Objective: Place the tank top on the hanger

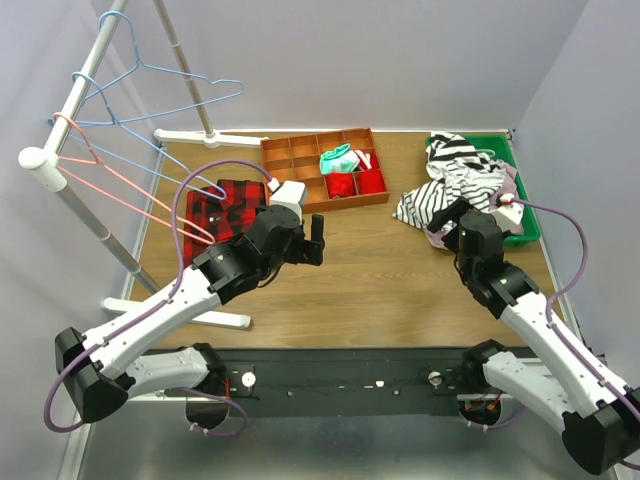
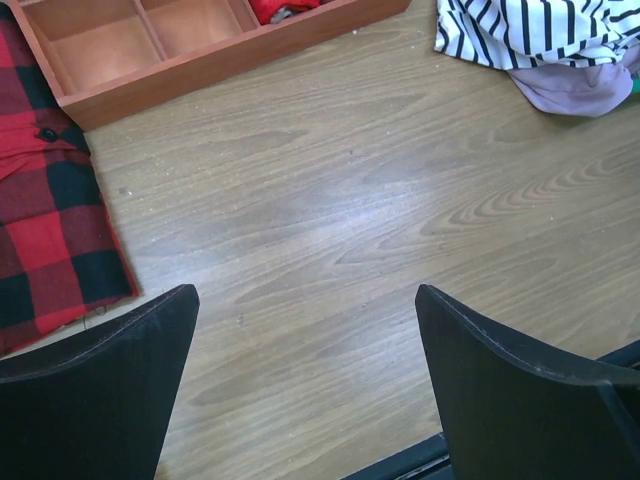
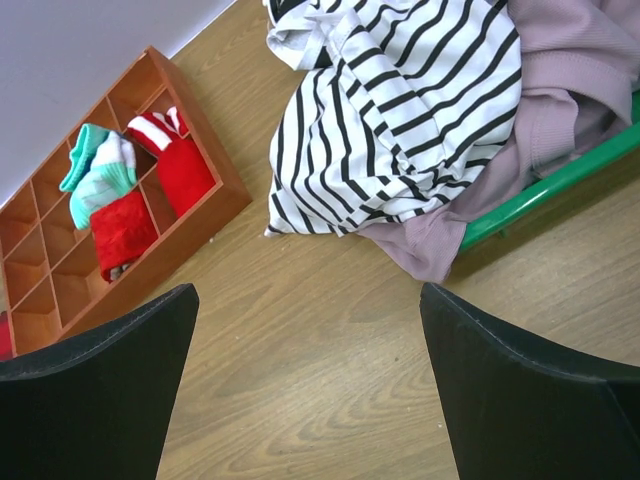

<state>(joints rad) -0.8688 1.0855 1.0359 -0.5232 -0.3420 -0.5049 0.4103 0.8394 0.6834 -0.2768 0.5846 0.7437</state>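
Note:
The tank top [image 1: 432, 203], white with thin black stripes, lies crumpled at the right, spilling from a green bin [image 1: 527, 216] onto the table. It shows in the right wrist view [image 3: 410, 120] and at the top right of the left wrist view [image 2: 530, 28]. The light-blue wire hanger [image 1: 200, 80] hangs on the rack at the far left. My left gripper [image 1: 316, 240] [image 2: 307, 295] is open and empty above bare wood near the table's middle. My right gripper [image 1: 455, 222] [image 3: 307, 292] is open and empty, just short of the tank top's near edge.
A red-black plaid shirt [image 1: 225, 205] [image 2: 45, 220] lies left of my left gripper. A wooden compartment tray [image 1: 325, 168] [image 3: 130, 200] holds red and teal cloths. A broad-striped garment [image 1: 455, 150] and a mauve garment [image 3: 560, 110] sit in the bin. A pink-red hanger hangs on the rack [image 1: 60, 120].

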